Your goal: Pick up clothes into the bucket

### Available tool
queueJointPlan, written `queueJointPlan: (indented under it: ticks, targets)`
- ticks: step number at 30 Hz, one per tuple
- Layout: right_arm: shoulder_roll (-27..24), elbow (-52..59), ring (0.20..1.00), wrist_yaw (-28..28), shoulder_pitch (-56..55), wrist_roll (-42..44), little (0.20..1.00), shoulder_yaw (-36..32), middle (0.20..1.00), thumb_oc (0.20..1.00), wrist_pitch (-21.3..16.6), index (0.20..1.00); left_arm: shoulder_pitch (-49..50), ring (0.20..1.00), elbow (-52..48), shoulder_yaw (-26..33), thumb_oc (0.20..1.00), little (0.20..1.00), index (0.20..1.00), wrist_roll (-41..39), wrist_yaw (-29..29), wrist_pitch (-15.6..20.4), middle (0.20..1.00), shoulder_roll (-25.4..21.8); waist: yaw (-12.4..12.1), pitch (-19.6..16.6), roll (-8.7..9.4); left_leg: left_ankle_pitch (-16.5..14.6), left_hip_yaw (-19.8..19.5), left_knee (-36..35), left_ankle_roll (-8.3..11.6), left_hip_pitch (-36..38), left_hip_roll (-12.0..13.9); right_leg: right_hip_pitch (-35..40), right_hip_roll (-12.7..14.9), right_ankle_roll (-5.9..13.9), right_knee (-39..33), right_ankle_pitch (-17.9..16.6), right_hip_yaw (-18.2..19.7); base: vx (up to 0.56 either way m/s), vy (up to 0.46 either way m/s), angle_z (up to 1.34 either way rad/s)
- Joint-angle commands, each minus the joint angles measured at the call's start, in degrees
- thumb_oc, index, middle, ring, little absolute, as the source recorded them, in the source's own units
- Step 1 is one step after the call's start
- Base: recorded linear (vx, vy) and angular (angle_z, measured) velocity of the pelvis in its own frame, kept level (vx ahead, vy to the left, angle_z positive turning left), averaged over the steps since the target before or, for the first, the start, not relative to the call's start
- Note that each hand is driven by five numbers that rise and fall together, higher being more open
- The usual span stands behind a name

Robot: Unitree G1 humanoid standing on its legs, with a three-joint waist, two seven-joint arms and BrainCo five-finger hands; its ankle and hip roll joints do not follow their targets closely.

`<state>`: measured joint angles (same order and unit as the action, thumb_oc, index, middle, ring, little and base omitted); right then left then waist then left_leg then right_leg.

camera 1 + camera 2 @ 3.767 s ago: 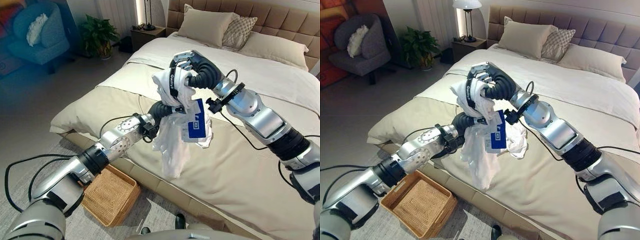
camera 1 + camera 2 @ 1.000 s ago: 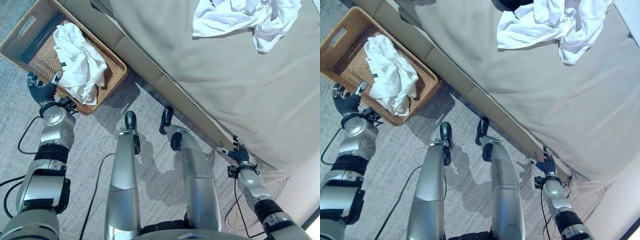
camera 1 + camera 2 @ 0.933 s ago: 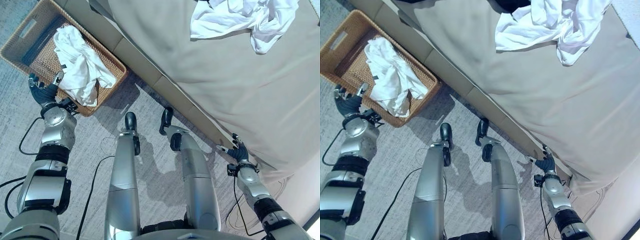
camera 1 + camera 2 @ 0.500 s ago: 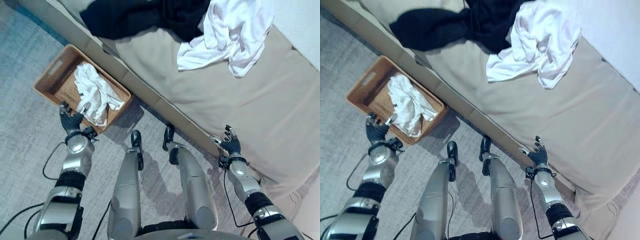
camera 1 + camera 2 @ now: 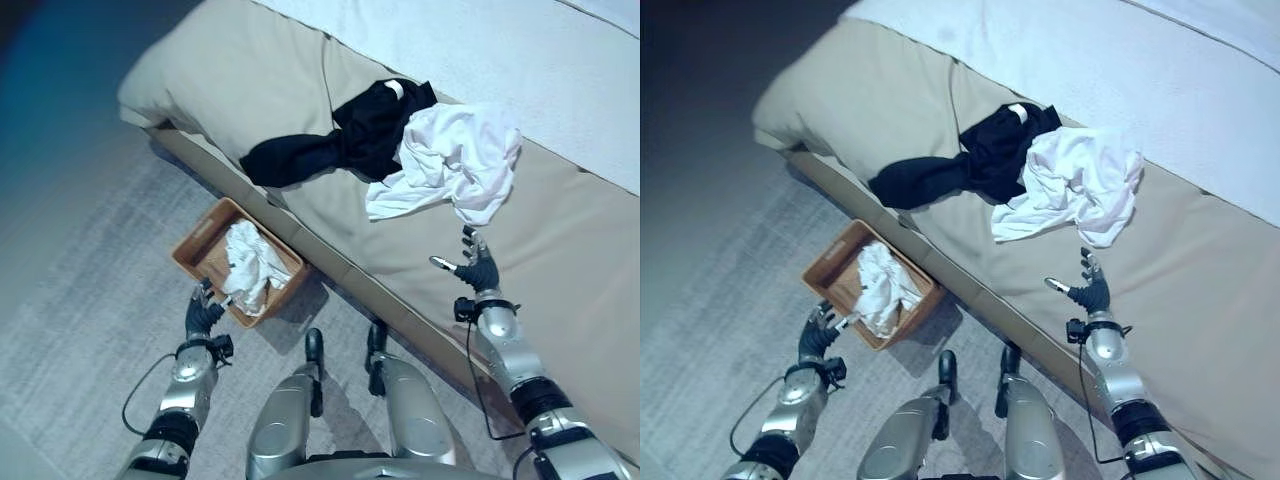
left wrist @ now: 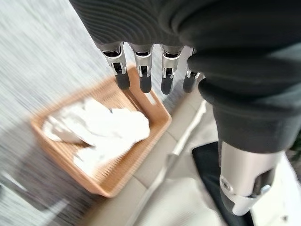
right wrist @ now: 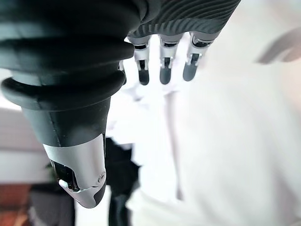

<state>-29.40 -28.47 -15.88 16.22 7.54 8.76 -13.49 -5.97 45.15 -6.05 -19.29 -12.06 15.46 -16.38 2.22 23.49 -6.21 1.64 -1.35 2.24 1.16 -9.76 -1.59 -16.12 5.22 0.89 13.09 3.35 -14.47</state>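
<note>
**One garment in the basket, two on the bed**

A crumpled white garment point(image 5: 250, 272) lies in the wicker basket point(image 5: 196, 252) on the floor beside the bed point(image 5: 590, 290). Near the bed's edge, a black garment point(image 5: 340, 145) touches a white shirt point(image 5: 450, 160). The left hand point(image 5: 203, 314) hangs by the basket, the right hand point(image 5: 478, 270) over the bed's edge, both with fingers spread and empty.
</note>
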Motion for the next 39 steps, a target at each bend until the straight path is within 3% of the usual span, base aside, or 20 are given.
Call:
queueJointPlan:
  ticks: [1,5,11,18,22,25,26,29,32,39]
  targets:
    - [-5.76,6.16,1.000,-5.95,3.17,-15.28,1.000,-1.85,1.000,1.000,-0.82,1.000,0.08,1.000,4.44,-2.06,1.000,1.000,1.000,5.67,0.15,0.30,1.000,-0.87,-1.28,-2.76,1.61,2.18,-0.93,-2.21,1.44,-1.47,2.11,-0.59,3.86,4.87,2.55,0.82,2.65,0.01,-0.051,0.09]
    - [-9.89,3.97,1.000,-10.24,10.07,-21.42,1.000,-1.30,1.000,1.000,1.66,1.000,0.73,1.000,9.03,-3.71,1.000,1.000,1.000,7.31,-0.28,-0.47,1.000,0.37,-2.24,-2.71,0.92,2.08,-0.65,-1.34,1.43,-2.79,2.14,-1.93,3.58,4.70,3.11,0.96,2.77,-0.02,-0.049,0.01]
    - [-16.06,-9.30,1.000,-14.51,26.61,-18.65,1.000,2.41,1.000,1.000,5.19,1.000,1.35,1.000,10.44,-5.79,1.000,1.000,1.000,4.95,-1.07,-0.83,1.000,-0.04,-3.79,-0.47,0.59,3.31,-0.96,-1.06,1.80,-6.10,2.89,-5.68,3.04,4.41,4.98,1.33,2.73,-0.05,-0.042,0.00]
    - [-22.42,-30.81,1.000,-17.15,47.62,-12.21,1.000,12.21,1.000,1.000,7.00,1.000,-0.03,1.000,8.89,-9.17,1.000,1.000,1.000,2.66,-4.82,0.55,1.000,0.11,-5.25,3.19,-0.46,6.49,-1.82,-3.49,3.32,-10.44,3.31,-11.65,3.95,3.84,7.83,1.86,0.99,-0.05,-0.043,0.10]
    - [-24.71,-38.31,1.000,-16.77,56.82,-13.10,1.000,19.70,1.000,1.000,7.97,1.000,-1.17,1.000,5.65,-11.89,1.000,1.000,1.000,1.44,-5.54,1.94,1.000,-0.16,-5.83,6.06,-1.19,7.21,-2.27,-2.74,3.45,-14.58,3.41,-16.80,4.50,3.71,10.91,2.04,0.91,-0.04,-0.051,0.12]
    - [-25.67,-42.97,1.000,-16.84,63.35,-15.23,1.000,26.31,1.000,1.000,9.04,1.000,-2.33,1.000,2.71,-14.43,1.000,1.000,1.000,2.97,-7.49,2.71,1.000,-0.73,-6.57,6.30,-1.76,7.32,-2.50,-1.03,3.52,-19.59,3.31,-22.24,5.13,3.59,13.67,2.65,1.03,0.01,-0.059,0.09]
    - [-25.94,-43.95,1.000,-16.66,64.53,-15.63,1.000,27.51,1.000,1.000,9.24,1.000,-2.52,1.000,2.06,-15.45,1.000,1.000,1.000,3.32,-7.58,2.76,1.000,-0.90,-6.48,6.30,-1.53,6.09,-2.67,-0.84,3.82,-19.68,3.14,-22.92,5.49,4.05,15.14,4.91,1.74,0.07,-0.074,0.13]
    - [-26.06,-47.07,1.000,-15.63,69.39,-15.50,1.000,31.04,1.000,1.000,10.19,1.000,-3.65,1.000,0.52,-17.26,1.000,1.000,1.000,3.35,-8.06,2.91,1.000,-1.13,-7.05,6.30,-1.47,5.61,-2.94,2.40,3.90,-25.01,2.45,-28.27,6.45,3.94,19.12,6.18,2.05,0.03,-0.075,0.21]
    - [-26.49,-48.67,1.000,-14.50,71.24,-14.56,1.000,32.26,1.000,1.000,10.61,1.000,-3.59,1.000,-1.63,-17.98,1.000,1.000,1.000,3.35,-8.37,2.98,1.000,-1.71,-7.43,6.30,-1.53,5.03,-3.10,4.88,3.90,-28.52,1.91,-31.59,7.04,3.86,21.91,6.83,2.10,0.01,-0.063,0.14]
    - [-24.96,-52.15,1.000,-7.34,73.53,-11.69,1.000,35.27,1.000,1.000,10.55,1.000,-2.53,1.000,-4.17,-18.40,1.000,1.000,1.000,0.70,-7.97,2.77,1.000,-2.60,-8.35,6.30,-0.81,0.49,-3.36,17.16,3.30,-41.09,0.39,-41.31,7.80,3.08,28.96,7.96,3.40,0.01,-0.035,0.15]
